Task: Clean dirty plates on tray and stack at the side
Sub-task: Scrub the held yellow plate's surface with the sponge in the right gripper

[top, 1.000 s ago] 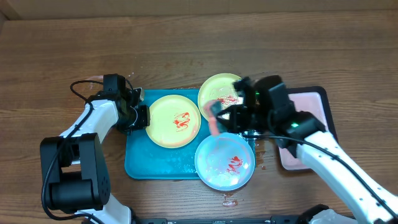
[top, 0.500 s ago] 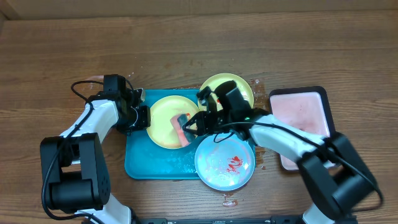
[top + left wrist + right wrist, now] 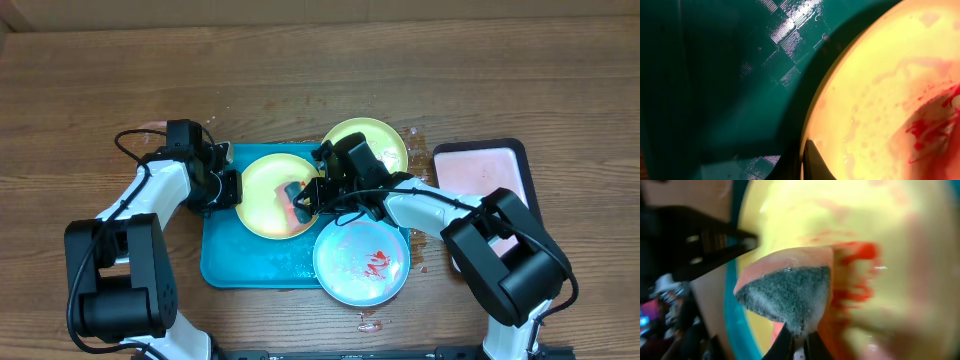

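Right jaws clamp a pink sponge (image 3: 291,204), pressed onto the left yellow-green plate (image 3: 262,188) on the teal tray (image 3: 230,262). Left jaws pinch that plate's left rim, red sauce still on it.

I see a teal-blue tray (image 3: 225,265). In the left wrist view it has little shiny squares, like a checkerboard. The middle plate (image 3: 262,205) is yellow-green with red smears. The back plate (image 3: 385,138) is yellow-green too. The front plate (image 3: 350,262) is pale blue with red marks. The sponge (image 3: 785,295) is pink with a dark grey-green side. The small tray (image 3: 490,175) is pink with a black rim. The table (image 3: 300,80) is brown with wood lines.
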Motion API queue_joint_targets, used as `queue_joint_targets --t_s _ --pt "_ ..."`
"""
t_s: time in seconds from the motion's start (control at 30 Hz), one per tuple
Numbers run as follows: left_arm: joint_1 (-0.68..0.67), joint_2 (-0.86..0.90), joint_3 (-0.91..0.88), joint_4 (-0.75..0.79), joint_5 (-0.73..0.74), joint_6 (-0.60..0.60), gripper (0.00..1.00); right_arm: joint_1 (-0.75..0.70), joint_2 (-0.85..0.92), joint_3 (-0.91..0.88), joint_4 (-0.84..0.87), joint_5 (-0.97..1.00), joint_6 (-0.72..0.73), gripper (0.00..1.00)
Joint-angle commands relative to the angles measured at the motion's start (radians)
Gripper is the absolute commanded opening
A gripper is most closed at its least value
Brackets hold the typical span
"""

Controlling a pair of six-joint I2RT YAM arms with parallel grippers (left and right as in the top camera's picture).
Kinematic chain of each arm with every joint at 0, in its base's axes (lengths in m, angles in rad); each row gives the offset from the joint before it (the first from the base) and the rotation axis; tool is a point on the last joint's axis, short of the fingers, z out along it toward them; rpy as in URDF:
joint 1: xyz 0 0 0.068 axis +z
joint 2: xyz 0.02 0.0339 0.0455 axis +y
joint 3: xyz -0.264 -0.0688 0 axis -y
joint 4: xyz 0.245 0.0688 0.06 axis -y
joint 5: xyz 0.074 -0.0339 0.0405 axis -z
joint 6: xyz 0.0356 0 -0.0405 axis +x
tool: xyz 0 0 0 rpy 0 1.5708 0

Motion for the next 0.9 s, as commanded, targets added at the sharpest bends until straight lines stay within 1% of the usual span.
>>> queue_joint_targets --t_s 0.0,0.07,0.17,0.3,0.43,0.5,0.6,0.7,0.87 --pt "-0.002 0.043 -0.028 -0.014 -0.011 0.018 0.04 0.007 0.012 0.038 -0.045 0.186 -0.038 0.04" --pt "-0.002 0.043 -0.027 -0.015 -0.011 0.018 0.04 0.02 0.013 0.06 -0.106 0.271 -0.079 0.04" --pt "-0.002 0.043 -0.028 -0.015 -0.011 0.018 0.04 0.046 0.013 0.084 -0.149 0.322 -0.142 0.04" --pt "-0.002 0.043 -0.028 -0.015 -0.011 0.015 0.04 0.101 0.013 0.125 -0.178 0.324 -0.201 0.04" --pt "-0.002 0.043 -0.028 -0.015 -0.007 0.016 0.04 0.175 0.013 0.153 -0.178 0.324 -0.203 0.04" --pt "-0.002 0.043 -0.028 -0.015 0.005 0.016 0.04 0.207 0.014 0.157 -0.176 0.324 -0.188 0.04" --pt "-0.002 0.043 -0.028 -0.015 0.014 0.015 0.04 0.229 0.026 0.157 -0.174 0.324 -0.111 0.04" --pt "-0.002 0.043 -0.028 -0.016 0.014 0.015 0.04 0.224 0.044 0.157 -0.165 0.324 -0.051 0.04" --pt "-0.002 0.043 -0.027 -0.018 0.014 0.016 0.04 0.182 0.058 0.157 -0.117 0.317 -0.017 0.04"
